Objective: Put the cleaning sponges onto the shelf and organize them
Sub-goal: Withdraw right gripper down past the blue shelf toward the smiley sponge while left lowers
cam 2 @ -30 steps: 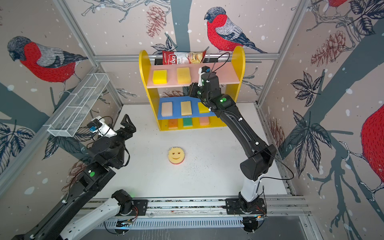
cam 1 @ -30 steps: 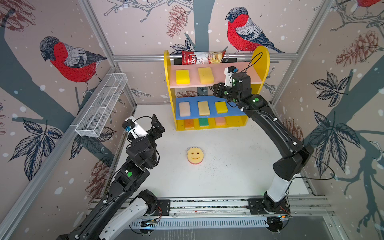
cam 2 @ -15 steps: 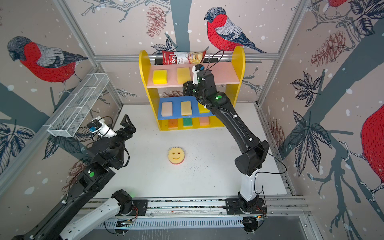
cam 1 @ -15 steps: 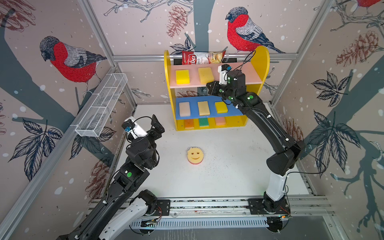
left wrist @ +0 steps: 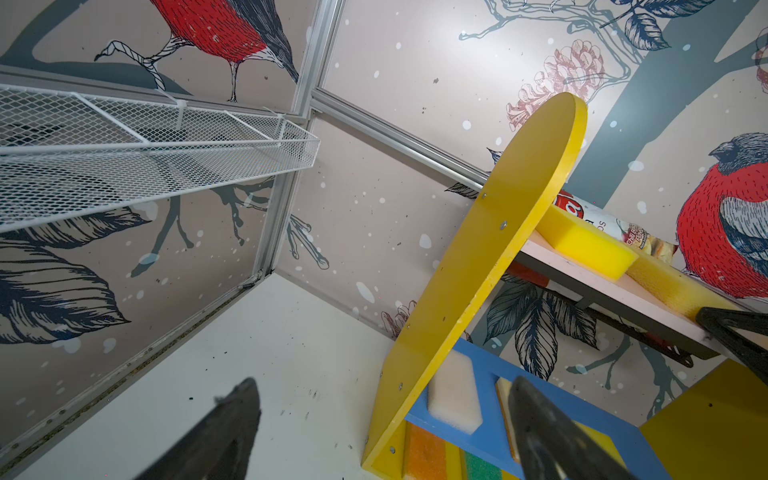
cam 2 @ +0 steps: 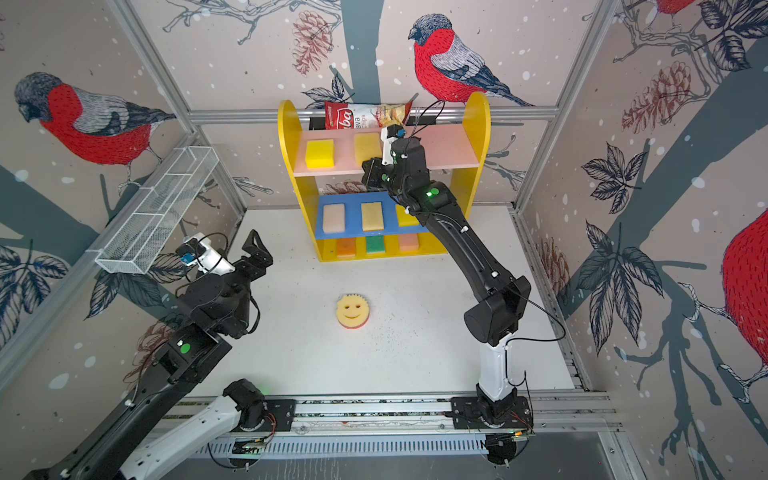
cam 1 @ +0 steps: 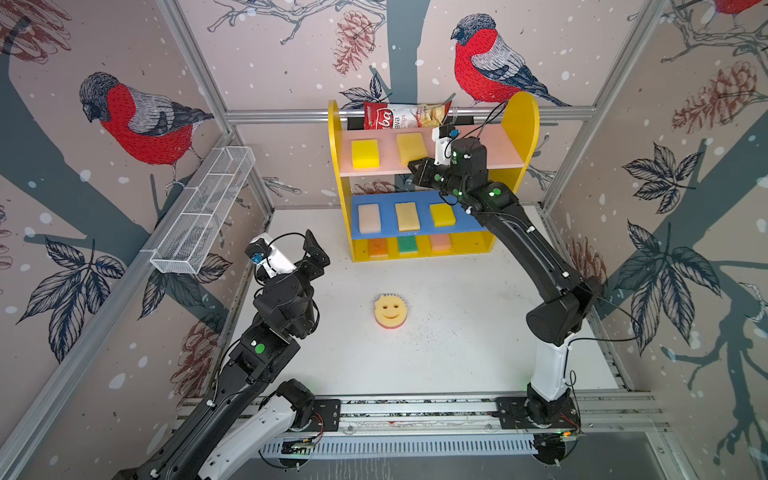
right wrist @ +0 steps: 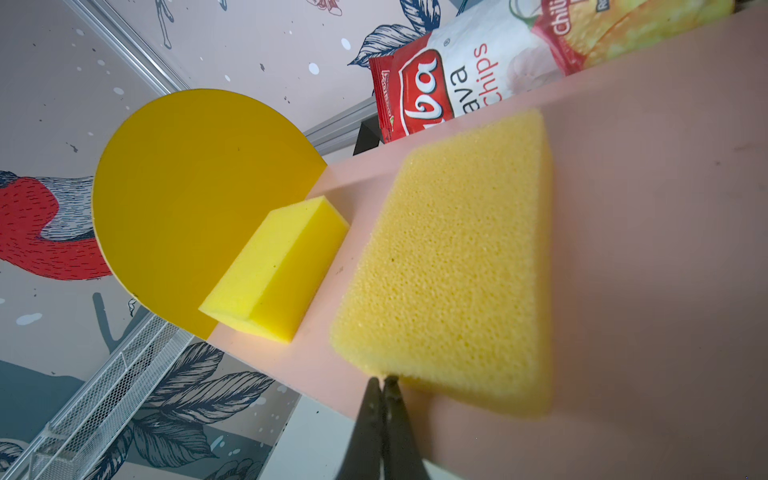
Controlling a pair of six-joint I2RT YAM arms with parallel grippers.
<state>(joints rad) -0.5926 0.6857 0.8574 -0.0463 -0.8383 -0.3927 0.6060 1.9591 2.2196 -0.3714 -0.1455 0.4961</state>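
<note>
R gripper (right wrist: 383, 380) closed at pale yel. sponge (right wrist: 453, 257)

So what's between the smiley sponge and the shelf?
Nothing. In both top views, only bare white tabletop lies between the smiley sponge and the shelf.

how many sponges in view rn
9 sponges: two on the pink board, three on the blue board, three on the base, smiley one on the table. right arm may hide more.
</note>
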